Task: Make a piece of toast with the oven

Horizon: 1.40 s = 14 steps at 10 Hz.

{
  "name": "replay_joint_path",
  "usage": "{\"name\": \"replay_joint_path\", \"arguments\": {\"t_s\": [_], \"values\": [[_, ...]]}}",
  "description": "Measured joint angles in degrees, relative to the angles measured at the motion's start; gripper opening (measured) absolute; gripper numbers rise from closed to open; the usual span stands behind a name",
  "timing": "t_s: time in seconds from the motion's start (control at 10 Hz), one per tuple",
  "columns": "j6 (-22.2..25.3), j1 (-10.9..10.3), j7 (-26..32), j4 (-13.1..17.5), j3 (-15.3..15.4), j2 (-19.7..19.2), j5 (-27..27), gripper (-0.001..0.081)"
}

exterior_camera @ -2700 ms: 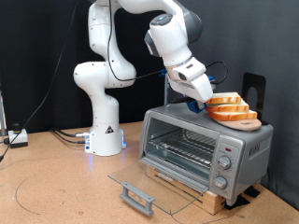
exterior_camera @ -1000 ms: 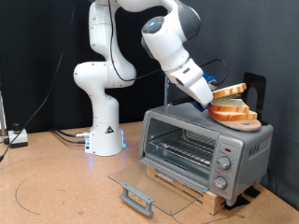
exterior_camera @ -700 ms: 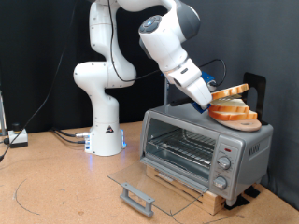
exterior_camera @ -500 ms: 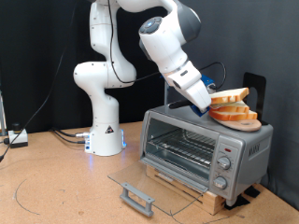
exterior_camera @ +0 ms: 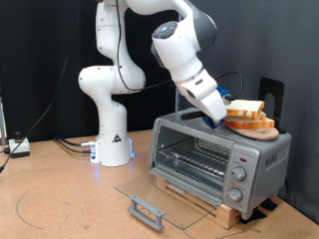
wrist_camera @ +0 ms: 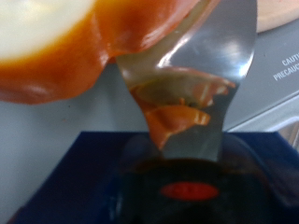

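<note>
Exterior view: arm reaching over the oven, whose glass door lies dropped open.
The gripper sits at the bread stack on the board atop the oven; the wrist view shows the metal blade of a spatula, held in the gripper, against the toast.

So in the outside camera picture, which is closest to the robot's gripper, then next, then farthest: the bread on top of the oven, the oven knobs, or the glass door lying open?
Measured from the gripper:
1. Bread: right beside it, on the oven top, towards the view's right.
2. Knobs: lower down, on the oven's right front panel.
3. Glass door: farthest, flat on the table at the bottom.
</note>
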<state>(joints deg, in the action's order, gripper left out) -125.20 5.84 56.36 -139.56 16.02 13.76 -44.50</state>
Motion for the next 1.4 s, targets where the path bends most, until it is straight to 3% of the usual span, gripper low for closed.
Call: {"name": "replay_joint_path", "arguments": {"t_s": [1.4], "values": [[-0.52,0.22,1.8,1.7,0.12,-0.44,-0.83,0.0398]]}}
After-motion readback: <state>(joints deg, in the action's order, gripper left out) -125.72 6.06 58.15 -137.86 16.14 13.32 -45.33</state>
